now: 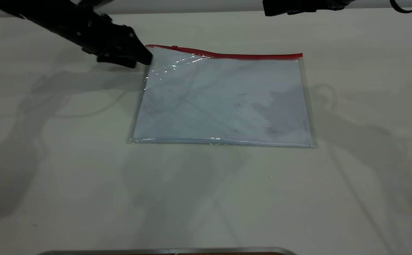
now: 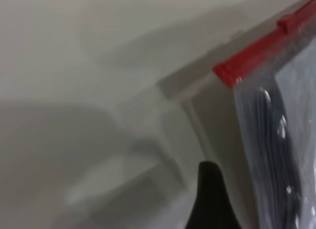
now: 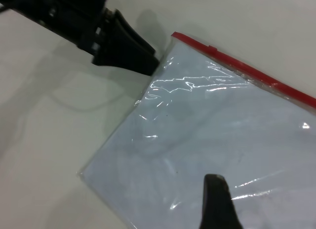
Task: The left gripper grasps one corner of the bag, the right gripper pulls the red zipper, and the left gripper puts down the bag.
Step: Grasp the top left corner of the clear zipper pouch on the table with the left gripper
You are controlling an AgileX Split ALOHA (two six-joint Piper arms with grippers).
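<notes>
Broadly, a pale matte table (image 1: 68,170) carries everything, and the bag (image 1: 223,102) lies flat near its middle, a wide rectangular pouch of clear glossy plastic with white paper sheets showing through. It looks light and limp rather than stiff: the film is wrinkled and catches bright glints near the far left end, where the edge is lifted slightly off the surface. I would expect the plastic to be slippery, so a pinch needs to bite on the doubled seam and not on the smooth face.

Along the far long side runs the red zipper (image 1: 234,54), a thin bright strip that rises at its left end. The corner (image 1: 149,47) tipped by that strip is the natural place to hold, since the seam there is thicker and firmer than the sheet.

Next in size, the left gripper (image 1: 146,56), black with wedge-shaped jaws on a bulky arm, is at the bag's left edge just below that corner, touching it; its jaws are open, not pressed together on the film, though how widely I cannot tell. The right gripper (image 1: 268,9) hangs high at the far edge, well apart from the bag, and its jaw spacing cannot be made out either.

Smallest, the red slider tab (image 1: 174,47) sits near the left end of the strip.
</notes>
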